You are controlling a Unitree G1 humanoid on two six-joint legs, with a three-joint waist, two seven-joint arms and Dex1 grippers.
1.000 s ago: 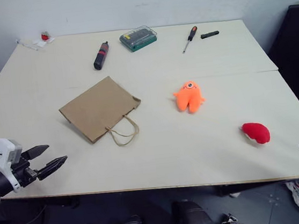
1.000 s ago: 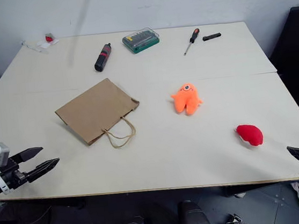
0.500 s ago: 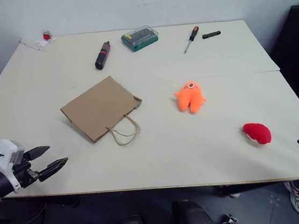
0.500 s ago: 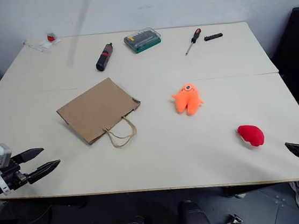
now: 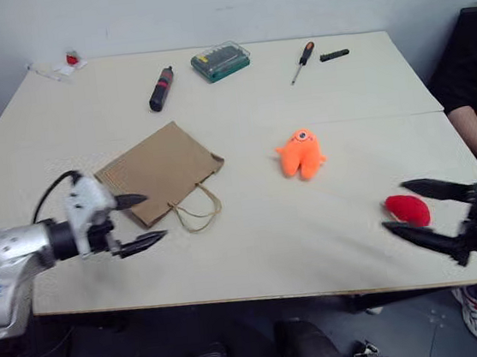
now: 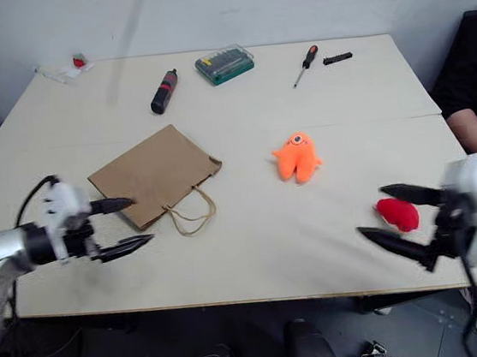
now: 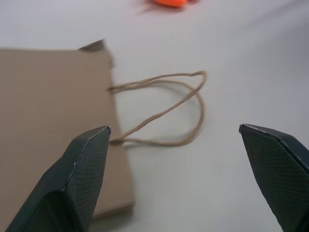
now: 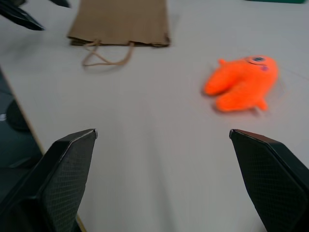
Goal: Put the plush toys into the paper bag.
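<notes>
No readable brand or label anywhere, just a couple of digits on the left arm's silver casing, too blurry to make out.

Nearest the front edge: left gripper [image 5: 136, 220] hovering over the table [image 5: 257, 267], fingers spread wide and holding nothing, pointing in toward the middle, just short of the paper bag [image 5: 158, 172]. Upper fingertip sitting over the bag's near corner, lower one out over bare tabletop. Right gripper [image 5: 414, 210] on the other side, also spread wide and empty, pointing inward, with the red plush [image 5: 408, 210] sitting right between its 2 fingers as seen from the head; can't tell if touching.

Lots of bare table between the 2 grippers along the front.

Bag lying flat, turned at an angle, mouth toward the centre, cord handles [image 7: 164, 108] looped out on the tabletop. Orange plush [image 5: 301, 154] lying in the open right of the bag, well apart from it and from the red one.

Far end: a red-and-black tool [image 5: 160, 88], a green bit case [image 5: 220, 62], a screwdriver [image 5: 302, 61] and a small black piece [image 5: 334, 55] strung along the back, some small stuff with a red bit [image 5: 66, 63] in the far left corner. A person's arm [image 5: 473, 130] just off the right edge.
</notes>
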